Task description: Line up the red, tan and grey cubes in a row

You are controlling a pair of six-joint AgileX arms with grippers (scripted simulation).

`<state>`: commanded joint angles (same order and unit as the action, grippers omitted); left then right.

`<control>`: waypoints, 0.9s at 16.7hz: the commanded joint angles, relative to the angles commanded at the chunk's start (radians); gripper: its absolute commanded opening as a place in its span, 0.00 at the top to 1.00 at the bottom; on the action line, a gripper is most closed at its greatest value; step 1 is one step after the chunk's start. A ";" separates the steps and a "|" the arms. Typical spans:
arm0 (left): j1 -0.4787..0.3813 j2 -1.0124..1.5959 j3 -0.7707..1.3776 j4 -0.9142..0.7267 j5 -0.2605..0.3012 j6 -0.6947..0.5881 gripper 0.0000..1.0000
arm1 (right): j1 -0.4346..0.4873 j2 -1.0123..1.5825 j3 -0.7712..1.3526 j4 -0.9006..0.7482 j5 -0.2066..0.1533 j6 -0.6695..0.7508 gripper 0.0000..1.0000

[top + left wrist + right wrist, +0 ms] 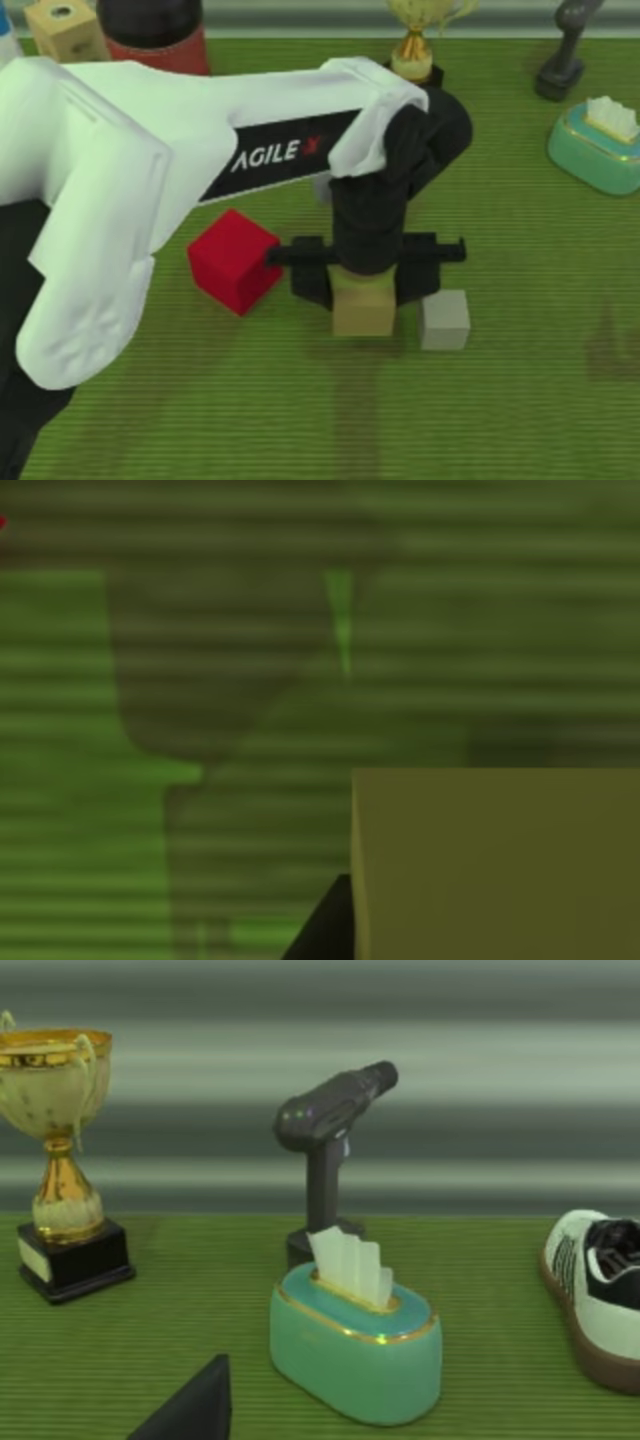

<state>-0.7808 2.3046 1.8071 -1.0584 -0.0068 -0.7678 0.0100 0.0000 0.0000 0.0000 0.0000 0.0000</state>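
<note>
Left claw [364, 262]: straight above the tan cube [364, 306], pointing down at the desk [520, 400]; its black crossbar runs left to right over the cube's far edge. Whether the fingers are pinching the cube or standing clear of it, I cannot tell; the wrist hides them from above.
Left wrist view: the tan cube fills the near corner, close up, with a dark sliver of finger [325, 930] beside it. No gap or contact can be read.
Key relation: the tan cube lies directly under the left claw, between the red cube [235, 260] on its left and the grey cube [445, 319] on its right. Any coming move need not be a straight vertical one, judged from this.
Row so far: grey sits just right of tan, nearly level with it. Red sits left and a little farther back, turned at an angle, so the line looks not yet true.
Nearer arm: the left one, already over the cubes.
Right claw [190, 1410]: parked off to the right; only a dark tip shows in its own view, state unknown.
Around: trophy [415, 40], tissue box [597, 145] and a dark drill [565, 50] at the far side, well apart from the cubes; a shoe [598, 1290] in the right wrist view only.
Hidden: the tan cube's far part and the claw's fingertips, under the arm.
</note>
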 joint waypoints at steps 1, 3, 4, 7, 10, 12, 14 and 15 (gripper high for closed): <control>0.000 0.000 0.000 0.000 0.000 0.000 0.47 | 0.000 0.000 0.000 0.000 0.000 0.000 0.00; 0.000 0.000 0.000 0.000 0.000 0.000 0.32 | 0.000 0.000 0.000 0.000 0.000 0.000 0.00; 0.000 0.000 0.000 0.000 0.000 0.000 0.25 | 0.000 0.000 0.000 0.000 0.000 0.000 0.00; 0.000 0.000 0.000 0.000 0.000 0.000 0.02 | 0.000 0.000 0.000 0.000 0.000 0.000 0.00; 0.000 0.000 0.000 0.000 0.000 0.000 0.00 | 0.000 0.000 0.000 0.000 0.000 0.000 0.00; 0.000 0.000 0.000 0.000 0.000 0.000 0.00 | 0.000 0.000 0.000 0.000 0.000 0.000 0.00; 0.000 0.000 0.000 0.000 0.000 0.000 0.00 | 0.000 0.000 0.000 0.000 0.000 0.000 0.00; 0.000 0.000 0.000 0.000 0.000 0.000 0.00 | 0.000 0.000 0.000 0.000 0.000 0.000 0.00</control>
<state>-0.7808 2.3046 1.8071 -1.0584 -0.0068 -0.7678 0.0100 0.0000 0.0000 0.0000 0.0000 0.0000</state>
